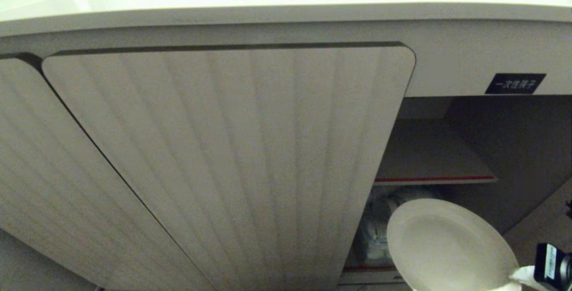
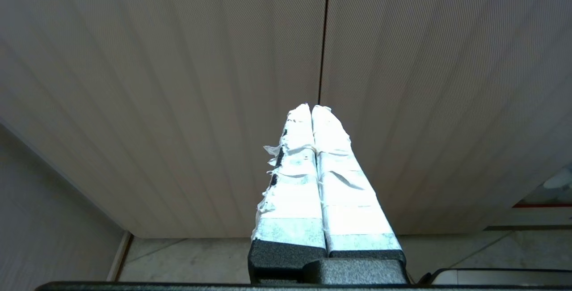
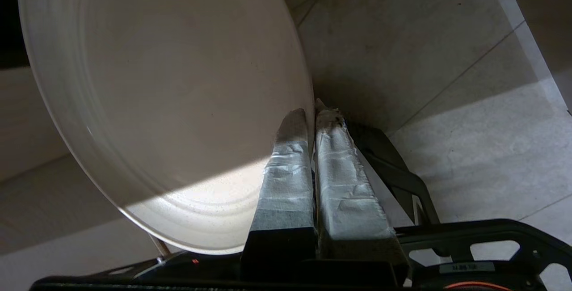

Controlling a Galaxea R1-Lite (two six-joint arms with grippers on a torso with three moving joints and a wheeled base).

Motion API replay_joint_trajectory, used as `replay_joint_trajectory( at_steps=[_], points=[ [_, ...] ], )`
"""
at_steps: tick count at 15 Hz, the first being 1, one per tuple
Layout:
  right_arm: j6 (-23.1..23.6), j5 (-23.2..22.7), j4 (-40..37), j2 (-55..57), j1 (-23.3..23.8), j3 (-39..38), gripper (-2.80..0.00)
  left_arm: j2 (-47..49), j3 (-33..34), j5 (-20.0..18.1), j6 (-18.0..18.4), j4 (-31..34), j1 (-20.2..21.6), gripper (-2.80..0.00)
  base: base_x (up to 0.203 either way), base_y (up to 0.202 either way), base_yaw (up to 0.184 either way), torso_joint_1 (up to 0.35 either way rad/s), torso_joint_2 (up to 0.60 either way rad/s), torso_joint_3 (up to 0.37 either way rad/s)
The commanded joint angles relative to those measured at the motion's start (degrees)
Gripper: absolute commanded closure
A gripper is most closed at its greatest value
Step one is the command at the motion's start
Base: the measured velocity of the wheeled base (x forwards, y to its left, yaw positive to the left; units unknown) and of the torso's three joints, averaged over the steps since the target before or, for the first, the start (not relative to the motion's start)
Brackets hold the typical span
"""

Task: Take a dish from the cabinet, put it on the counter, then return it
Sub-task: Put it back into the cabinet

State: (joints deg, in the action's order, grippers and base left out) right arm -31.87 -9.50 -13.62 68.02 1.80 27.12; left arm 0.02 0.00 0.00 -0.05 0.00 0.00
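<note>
The dish (image 1: 449,246), clamped at its rim by the right hand (image 3: 311,114), hangs tilted in front of the open cabinet (image 1: 429,157), below its red-edged shelf (image 1: 435,178). Above runs the glossy cream table (image 1: 223,2); pale tiled floor (image 3: 424,49) lies beneath. The left hand (image 2: 311,108), fingers pressed together and empty, faces the ribbed closed doors (image 2: 178,81).

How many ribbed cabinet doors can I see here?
2: one closed door fills the middle of the head view, and another door lies at its left edge, partly cut off. More may lie out of view.
</note>
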Motion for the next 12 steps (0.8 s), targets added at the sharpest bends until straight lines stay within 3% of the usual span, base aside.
replay_joint_trajectory(
  at_steps=[1,12],
  points=[
    [-0.7,-0.1,0.0,1.6,0.4,0.6,0.00,0.0,0.0,0.0,0.0,0.0,0.0,0.00,0.000,0.000,0.000,0.000,0.00,0.000],
    [-4.2,2.7,8.2,9.4,1.0,2.2,0.00,0.0,0.0,0.0,0.0,0.0,0.0,0.00,0.000,0.000,0.000,0.000,0.00,0.000]
  ],
)
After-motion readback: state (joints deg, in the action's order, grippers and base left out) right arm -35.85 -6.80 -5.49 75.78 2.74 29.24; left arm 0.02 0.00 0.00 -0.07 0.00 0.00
